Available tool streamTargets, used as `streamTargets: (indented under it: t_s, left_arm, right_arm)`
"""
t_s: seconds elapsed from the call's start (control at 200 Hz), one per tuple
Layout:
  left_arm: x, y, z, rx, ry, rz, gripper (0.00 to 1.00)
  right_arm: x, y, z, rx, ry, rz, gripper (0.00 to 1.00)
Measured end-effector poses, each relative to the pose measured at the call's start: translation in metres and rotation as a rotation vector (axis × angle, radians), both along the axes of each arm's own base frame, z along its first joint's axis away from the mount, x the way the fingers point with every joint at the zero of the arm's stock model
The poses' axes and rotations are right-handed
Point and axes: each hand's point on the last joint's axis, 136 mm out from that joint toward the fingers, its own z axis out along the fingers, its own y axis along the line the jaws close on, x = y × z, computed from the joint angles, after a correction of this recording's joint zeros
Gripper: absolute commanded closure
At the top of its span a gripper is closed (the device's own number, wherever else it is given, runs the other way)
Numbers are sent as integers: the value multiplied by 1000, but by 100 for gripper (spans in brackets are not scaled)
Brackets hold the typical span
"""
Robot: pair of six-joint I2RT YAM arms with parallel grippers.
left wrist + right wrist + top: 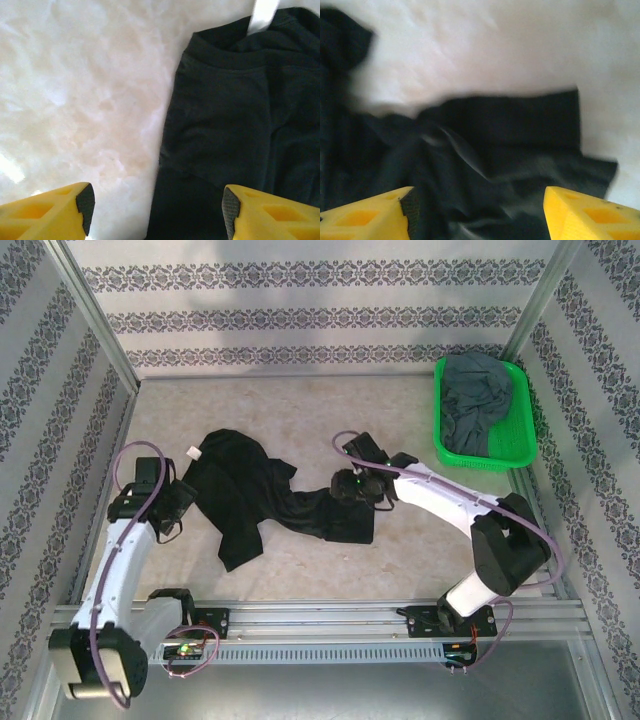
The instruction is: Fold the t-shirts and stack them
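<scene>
You are barely starting: the black t-shirt [260, 495] is lying crumpled mid-counter [330, 410], unfolded. The grey t-shirt [478, 400] is sitting bunched in the green basket [520, 455] at 2 o'clock. Your left hand [158, 207] and right hand [480, 210] are hovering spread over the black one, pinching nothing.

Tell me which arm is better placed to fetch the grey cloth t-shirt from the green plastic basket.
Likely the right: its open hand hovers nearer the basket holding the grey t-shirt, at the far right corner.
</scene>
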Motion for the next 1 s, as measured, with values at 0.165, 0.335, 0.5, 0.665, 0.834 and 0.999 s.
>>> streamTargets:
  t_s: [0.165,0.335,0.5,0.665,0.834,0.999]
  left_arm:
    - [13,0,-36,-106,40,20,32]
    - [34,-5,-65,-160,70,-31,29]
    - [55,6,-78,-156,60,-65,34]
    - [87,12,-80,-160,41,-109,45]
    - [88,6,-100,-195,76,-135,60]
    - [86,9,-106,-196,86,-139,92]
  right_arm:
    - [-33,-25,-32,-27,140,-20,32]
    - [-57,-32,-47,-28,234,-16,32]
    - [-66,-32,-50,-15,276,-13,32]
    - [-76,-36,-57,-14,318,-34,33]
    - [-78,-42,-68,-21,363,-78,38]
    - [-76,-47,-72,-57,426,-128,67]
